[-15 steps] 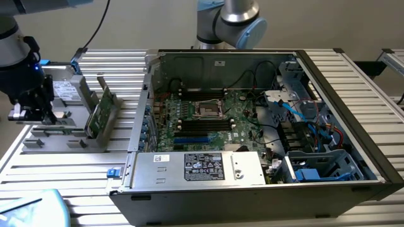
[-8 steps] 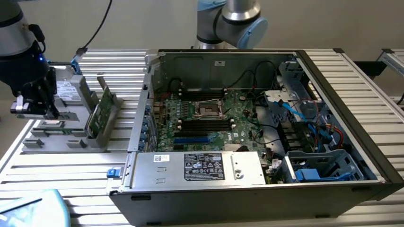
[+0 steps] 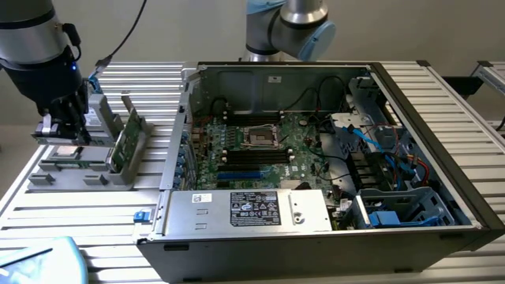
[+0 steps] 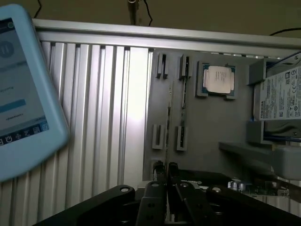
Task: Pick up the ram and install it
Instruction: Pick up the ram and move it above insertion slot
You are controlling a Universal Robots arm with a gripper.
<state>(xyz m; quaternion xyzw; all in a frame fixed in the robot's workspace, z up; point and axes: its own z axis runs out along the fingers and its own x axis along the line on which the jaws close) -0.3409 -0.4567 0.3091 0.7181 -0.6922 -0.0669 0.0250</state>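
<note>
Pincer holds ram (image 4: 168,117) edgewise, clear above tray (image 4: 211,122).

1. We see the arm (image 3: 285,26) at the top centre of the exterior view, its grey joints capped in pale blue.
2. Its wrist (image 3: 35,53), silver above and black below, stands vertical in the upper left of that frame and points straight down.
3. The gripper (image 3: 65,137) hangs from the wrist's lower end, close to the exterior view's left edge and about halfway down the frame.
4. In the wrist view we look along the black fingers (image 4: 159,168). They stand parallel with a narrow gap between them, and the black linkage bars (image 4: 123,201) spread out to either side.
</note>
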